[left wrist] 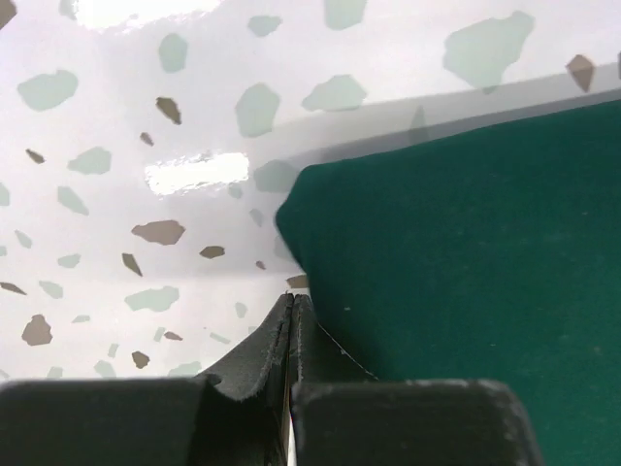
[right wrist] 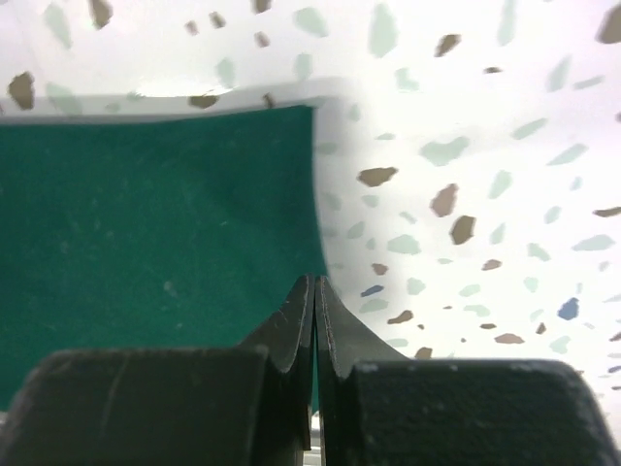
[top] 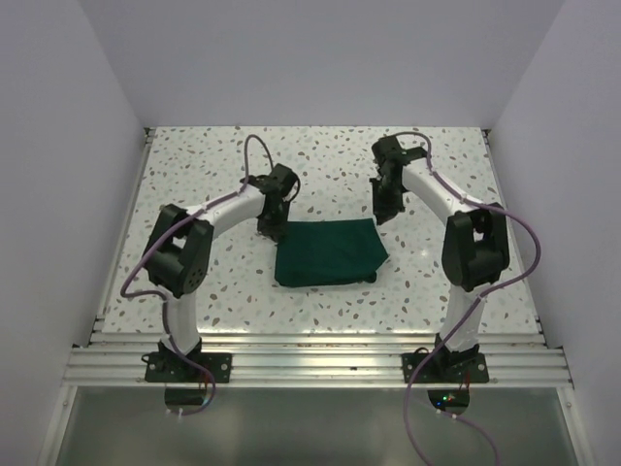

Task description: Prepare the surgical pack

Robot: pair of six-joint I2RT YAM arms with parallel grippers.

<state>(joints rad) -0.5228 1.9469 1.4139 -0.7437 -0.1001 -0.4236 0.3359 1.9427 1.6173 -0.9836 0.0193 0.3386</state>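
The surgical pack shows as a dark green cloth folded into a flat rectangle in the middle of the table; nothing inside it is visible. My left gripper hovers at the cloth's far left corner with its fingers pressed together. In the left wrist view that gripper points just beside the rounded corner of the cloth, with nothing held. My right gripper is off the far right corner, also shut. In the right wrist view its tips sit at the cloth's right edge, empty.
The table is white with speckles, and white walls enclose it on the left, right and back. An aluminium rail runs along the near edge, where both arm bases are bolted.
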